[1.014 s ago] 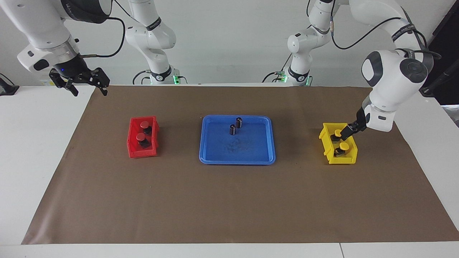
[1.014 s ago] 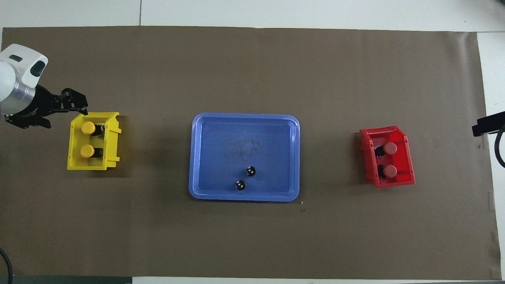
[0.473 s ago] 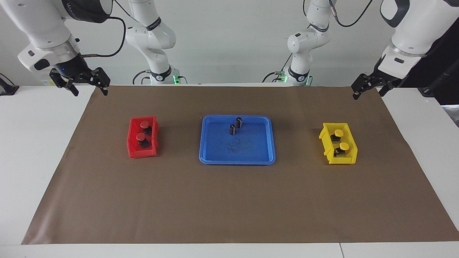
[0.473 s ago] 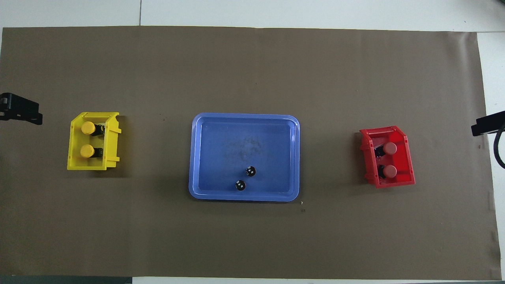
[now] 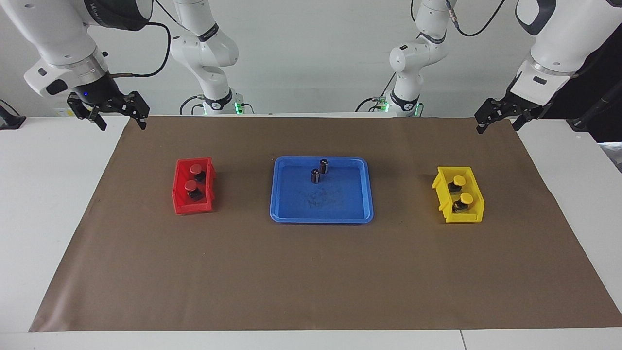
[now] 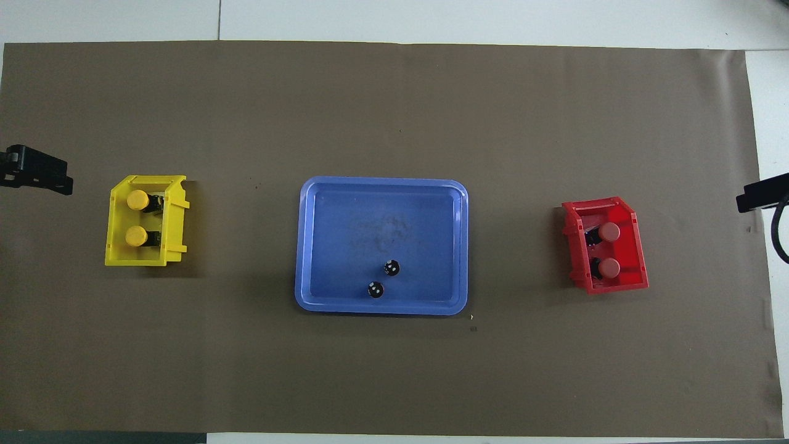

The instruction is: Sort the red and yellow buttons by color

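Two red buttons (image 5: 196,168) (image 6: 610,231) sit in the red bin (image 5: 192,208) (image 6: 636,246) toward the right arm's end of the table. Two yellow buttons (image 5: 459,181) (image 6: 137,199) sit in the yellow bin (image 5: 461,217) (image 6: 135,259) toward the left arm's end. My left gripper (image 5: 496,127) (image 6: 38,176) hangs open and empty over the mat's corner, apart from the yellow bin. My right gripper (image 5: 122,125) (image 6: 761,198) hangs open and empty over the mat's other corner, well away from the red bin.
A blue tray (image 5: 320,206) (image 6: 382,228) lies mid-table between the bins. Two dark capless cylinders (image 5: 324,166) (image 6: 391,267) stand upright in its half nearer the robots. A brown mat (image 5: 311,272) covers the table.
My left gripper, down at the yellow bin a second ago, has risen and pulled back over the mat's corner. The buttons stay in the bins. The right arm waits unmoved.
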Motion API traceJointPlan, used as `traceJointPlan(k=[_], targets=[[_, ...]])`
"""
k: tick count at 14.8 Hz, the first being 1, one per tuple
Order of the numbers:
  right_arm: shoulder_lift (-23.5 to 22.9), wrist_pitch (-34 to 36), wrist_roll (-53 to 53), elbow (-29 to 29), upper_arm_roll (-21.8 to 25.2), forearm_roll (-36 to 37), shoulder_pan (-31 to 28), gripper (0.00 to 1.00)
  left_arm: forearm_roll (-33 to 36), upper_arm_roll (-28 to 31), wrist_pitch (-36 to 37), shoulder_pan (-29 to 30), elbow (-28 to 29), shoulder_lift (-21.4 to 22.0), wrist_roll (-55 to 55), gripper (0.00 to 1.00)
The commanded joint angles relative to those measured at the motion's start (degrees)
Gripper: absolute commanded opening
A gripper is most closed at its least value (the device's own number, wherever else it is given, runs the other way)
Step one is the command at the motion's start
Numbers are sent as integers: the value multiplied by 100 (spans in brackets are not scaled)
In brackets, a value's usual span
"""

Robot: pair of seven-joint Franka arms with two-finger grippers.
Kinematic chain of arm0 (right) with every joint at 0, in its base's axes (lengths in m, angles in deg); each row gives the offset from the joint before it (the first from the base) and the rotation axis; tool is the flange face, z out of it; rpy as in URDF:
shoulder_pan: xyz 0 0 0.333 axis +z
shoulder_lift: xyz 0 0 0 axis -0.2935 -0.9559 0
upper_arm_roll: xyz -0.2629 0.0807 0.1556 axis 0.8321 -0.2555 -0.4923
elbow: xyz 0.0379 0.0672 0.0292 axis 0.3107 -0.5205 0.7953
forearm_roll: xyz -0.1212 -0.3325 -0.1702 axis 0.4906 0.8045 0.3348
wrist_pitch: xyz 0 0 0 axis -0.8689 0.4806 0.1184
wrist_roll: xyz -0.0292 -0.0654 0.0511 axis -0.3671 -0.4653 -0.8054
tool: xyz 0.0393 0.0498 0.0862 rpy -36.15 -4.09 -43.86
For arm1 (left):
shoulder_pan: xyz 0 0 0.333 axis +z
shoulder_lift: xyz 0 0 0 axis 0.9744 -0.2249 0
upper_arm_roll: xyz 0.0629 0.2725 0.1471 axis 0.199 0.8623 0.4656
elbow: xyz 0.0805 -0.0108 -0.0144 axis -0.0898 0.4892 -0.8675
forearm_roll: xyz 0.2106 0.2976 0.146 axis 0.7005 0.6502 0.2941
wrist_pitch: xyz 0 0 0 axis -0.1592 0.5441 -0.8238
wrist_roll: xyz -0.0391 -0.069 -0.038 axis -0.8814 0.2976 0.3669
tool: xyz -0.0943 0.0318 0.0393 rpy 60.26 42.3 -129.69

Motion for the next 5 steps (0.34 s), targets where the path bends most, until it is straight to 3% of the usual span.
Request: traceJointPlan(k=[1,4,5], targets=[[-5,57,-87,66,-7,-30,8,100,-159,75,192,-318,-143,-32,43,100],[-5,57,-87,66,-7,-30,8,100,-167,1302,289,-1434,-142,47,78,100],[-5,66,-87,66,-7,-30,8,100,-150,1384,307,-1549,-142,64,87,100]])
